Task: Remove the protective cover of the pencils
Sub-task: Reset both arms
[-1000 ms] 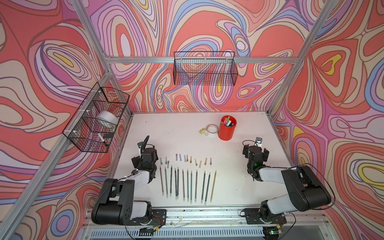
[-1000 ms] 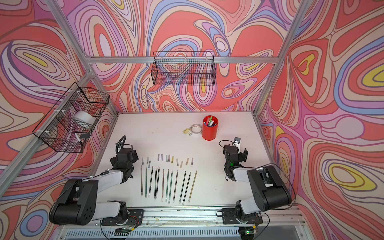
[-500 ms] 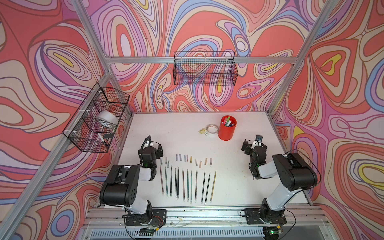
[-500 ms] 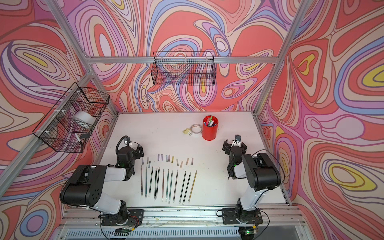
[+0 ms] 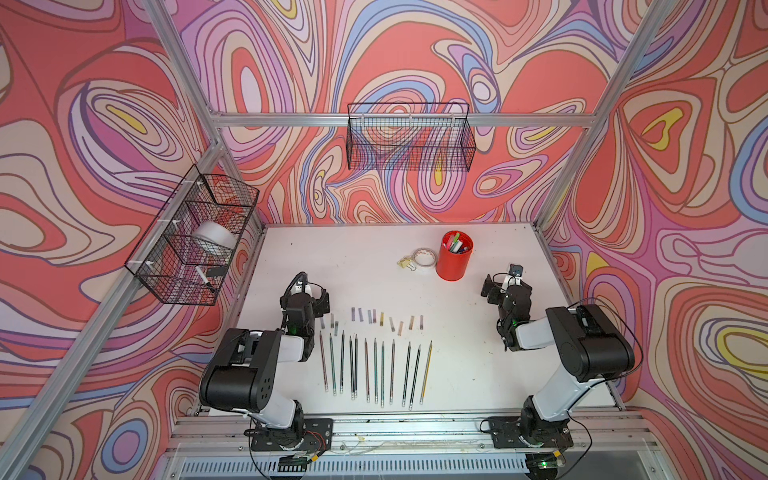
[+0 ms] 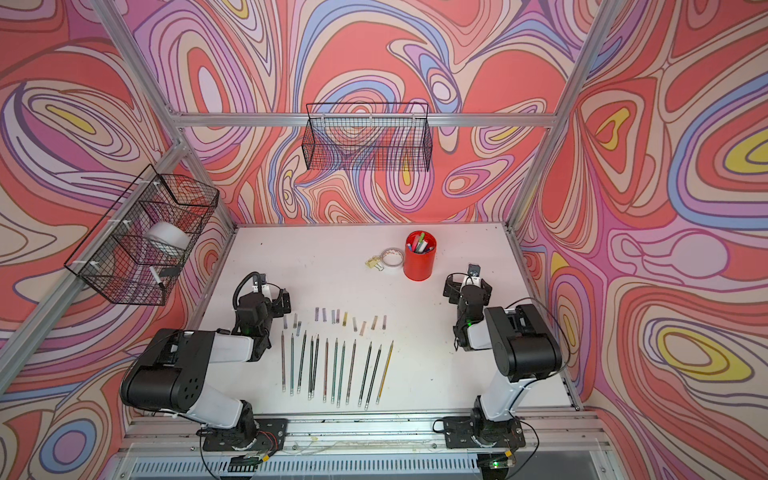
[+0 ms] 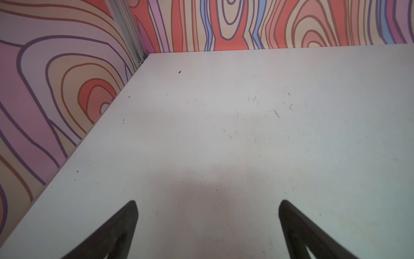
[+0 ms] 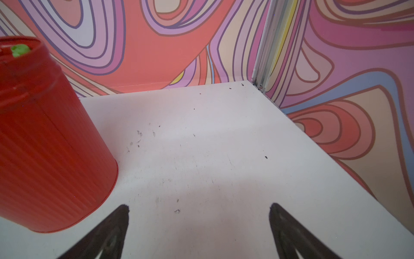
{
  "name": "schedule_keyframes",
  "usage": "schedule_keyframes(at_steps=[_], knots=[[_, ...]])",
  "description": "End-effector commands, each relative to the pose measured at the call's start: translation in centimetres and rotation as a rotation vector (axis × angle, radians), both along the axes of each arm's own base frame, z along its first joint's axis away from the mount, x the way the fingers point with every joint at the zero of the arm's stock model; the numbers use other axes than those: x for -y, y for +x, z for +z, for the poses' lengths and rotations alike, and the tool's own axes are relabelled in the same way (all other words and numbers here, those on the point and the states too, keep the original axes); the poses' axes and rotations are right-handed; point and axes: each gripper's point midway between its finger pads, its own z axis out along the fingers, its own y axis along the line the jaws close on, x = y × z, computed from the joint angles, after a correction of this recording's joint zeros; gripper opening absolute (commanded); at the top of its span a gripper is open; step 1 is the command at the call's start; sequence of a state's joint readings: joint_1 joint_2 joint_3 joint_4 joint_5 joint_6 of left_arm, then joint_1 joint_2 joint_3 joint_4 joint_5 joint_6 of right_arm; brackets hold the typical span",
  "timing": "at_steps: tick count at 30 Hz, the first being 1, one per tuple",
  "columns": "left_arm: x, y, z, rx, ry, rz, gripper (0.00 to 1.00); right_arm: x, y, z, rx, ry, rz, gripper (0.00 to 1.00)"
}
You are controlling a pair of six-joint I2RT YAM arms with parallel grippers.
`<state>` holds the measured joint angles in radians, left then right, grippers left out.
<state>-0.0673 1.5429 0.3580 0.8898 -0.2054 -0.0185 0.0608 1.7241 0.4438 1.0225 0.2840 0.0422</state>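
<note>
Pencils unmoved, left arm, right arm upraised

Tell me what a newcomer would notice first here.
A neat row of pencils lies front-centre on the white table, a scatter of small caps just behind their tips. A red cup of markers stands further back; the left gripper and right gripper, both open, flank the row.

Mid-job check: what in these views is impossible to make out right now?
Pencils: tips are too small in both top views to tell whether any cover remains; neither wrist view shows them.
Red cup: cut off by the right wrist view's edge, only a green tip shows inside.
Small yellowish item: too small in both top views to identify.
Left gripper: finger bases are cut off by the left wrist view's edge.
</note>
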Motion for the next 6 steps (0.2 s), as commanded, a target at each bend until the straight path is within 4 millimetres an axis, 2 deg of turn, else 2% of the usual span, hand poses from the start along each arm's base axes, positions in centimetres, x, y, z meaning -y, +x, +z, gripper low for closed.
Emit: schedule_keyframes(at_steps=[1,6], knots=[[0.1,0.89,0.61,0.013,-0.017,-0.034,1.0,0.08,0.05,0.12,-0.002,-0.002,0.003,0.98],[-0.02,0.7,0.64,0.017,-0.039,-0.041,1.0,0.2,-0.32,0.39,0.019,-0.003,-0.004,0.98]])
